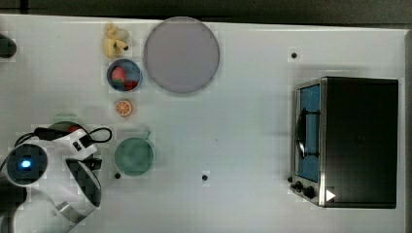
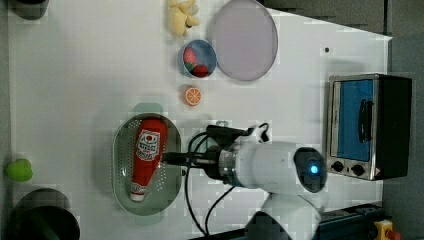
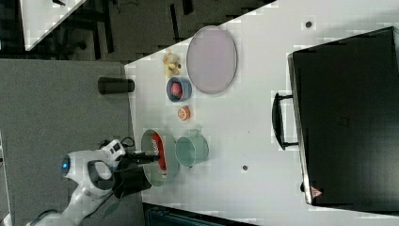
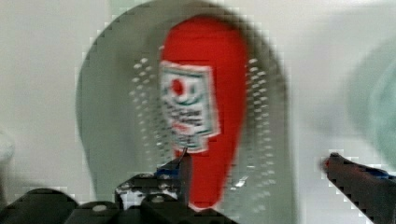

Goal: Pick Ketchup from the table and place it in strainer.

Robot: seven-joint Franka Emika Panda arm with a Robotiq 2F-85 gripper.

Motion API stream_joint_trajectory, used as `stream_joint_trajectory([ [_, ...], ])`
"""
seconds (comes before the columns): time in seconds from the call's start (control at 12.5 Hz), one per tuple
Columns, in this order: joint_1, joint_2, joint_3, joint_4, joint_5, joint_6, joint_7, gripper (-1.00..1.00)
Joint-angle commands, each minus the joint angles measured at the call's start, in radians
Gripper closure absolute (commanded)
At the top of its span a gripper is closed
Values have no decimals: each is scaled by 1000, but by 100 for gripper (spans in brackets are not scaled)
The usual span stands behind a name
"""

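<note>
Ketchup lies flat inside strainer; claw spread wide above it, gripping nothing. Placement looks done; I'd lift clear next.

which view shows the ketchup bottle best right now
The left view: the ketchup bottle lies whole, label up, inside the strainer. The wrist view shows it close but blurred, with a gripper finger across its lower part. The right view gives a thin red sliver, and the top view a red speck beside the arm.
</note>
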Motion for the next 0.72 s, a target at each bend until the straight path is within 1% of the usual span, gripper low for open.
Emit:
stream_joint_trajectory([
  [0.08, -77, -191, 2, 104, 5, -188, 67, -100],
  [0.24, -119, -272, -32, 161, 26, -365, 54, -100],
  [0.4, -149, -332, -98, 221, 85, -491, 38, -100],
  [0.56, -167, -371, -191, 275, 129, -583, 20, -100],
  [0.72, -170, -400, -298, 313, 129, -658, -36, -100],
])
